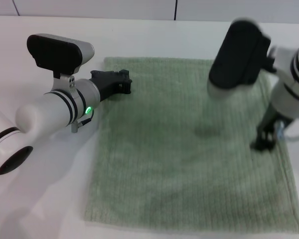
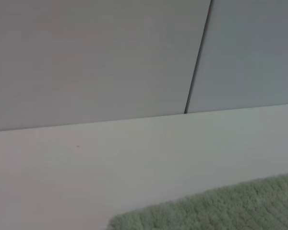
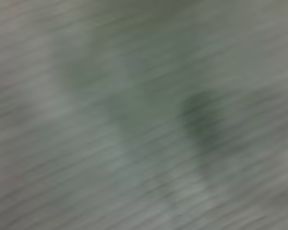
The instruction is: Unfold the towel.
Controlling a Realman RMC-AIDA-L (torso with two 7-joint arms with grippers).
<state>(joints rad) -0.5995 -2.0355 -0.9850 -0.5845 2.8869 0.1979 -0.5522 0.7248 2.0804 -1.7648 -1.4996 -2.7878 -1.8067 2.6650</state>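
Nearest the head camera, the towel [image 1: 189, 149] lies spread flat on the white worktop [image 1: 40, 199] as one roughly square, pale green sheet. Its ribbed pile shows across the whole surface and its hems run along the near and right edges. The near right corner is just inside the frame edge.

At the towel's far left corner sits the left gripper [image 1: 120, 82], low and just over the cloth's edge, pointing toward the towel's middle. Its dark fingers appear drawn close together, with no fold of cloth visibly caught between them, though the tips are small and hard to read. The left wrist view shows none of those fingers: only a fuzzy green corner of the towel [image 2: 221, 208], bare worktop [image 2: 134, 158] beyond it, and a grey wall panel [image 2: 86, 57] with a dark seam.

On the towel's right side the right gripper [image 1: 265, 137] points straight down, its tips several centimetres above the cloth near the right hem. The arm is smeared with motion, and its black wrist housing hides part of the towel's far right area. Whether these fingers are apart or together cannot be told. The right wrist view is filled with blurred green ribbed towel [image 3: 134, 120] with a darker shadowed patch, and nothing sharper can be made out there.
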